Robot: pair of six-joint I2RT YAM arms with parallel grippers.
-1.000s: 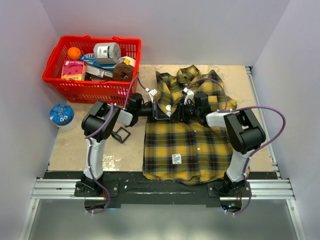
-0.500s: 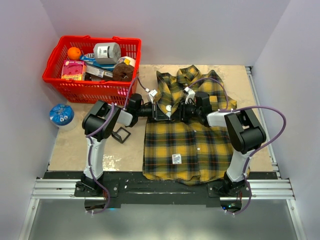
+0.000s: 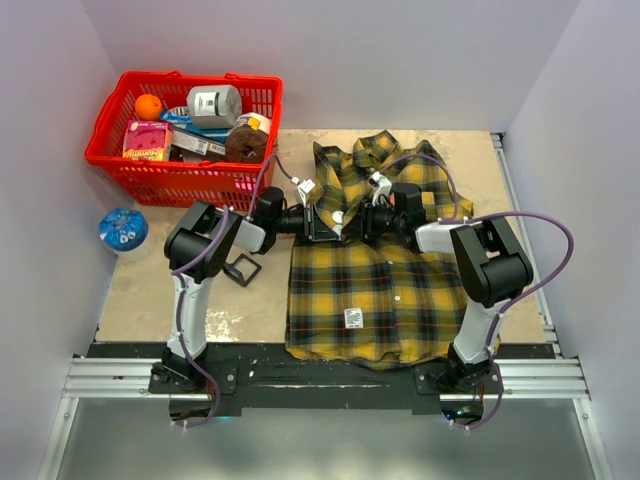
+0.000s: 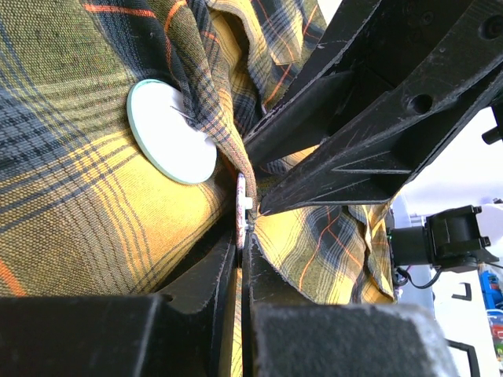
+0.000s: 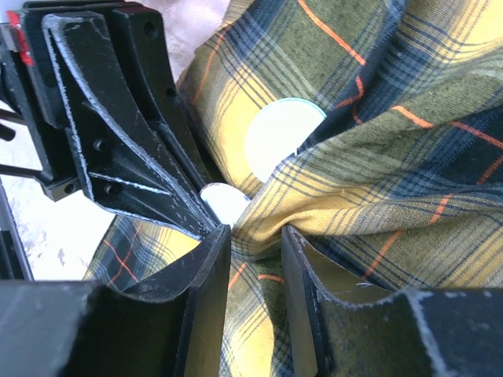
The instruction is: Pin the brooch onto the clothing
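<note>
The yellow-and-dark plaid shirt (image 3: 380,290) lies flat on the table with its collar at the far side. Both grippers meet over its upper chest. My left gripper (image 3: 333,221) is shut on a small white disc (image 4: 241,196), a part of the brooch, held edge-on against a raised fold of cloth. A larger white disc with a teal rim (image 4: 167,135) lies on the shirt, partly under that fold; it also shows in the right wrist view (image 5: 279,137). My right gripper (image 5: 255,236) is only part shut around the fold of shirt (image 5: 330,196), tip to tip with the left fingers (image 5: 126,149).
A red basket (image 3: 150,182) of groceries stands at the back left. A blue round object (image 3: 123,229) lies left of the mat. A small black square frame (image 3: 243,268) lies by the left arm. Walls close in on both sides.
The right gripper has drawn very slightly to the right with the fold. The left gripper and the shirt look unchanged.
</note>
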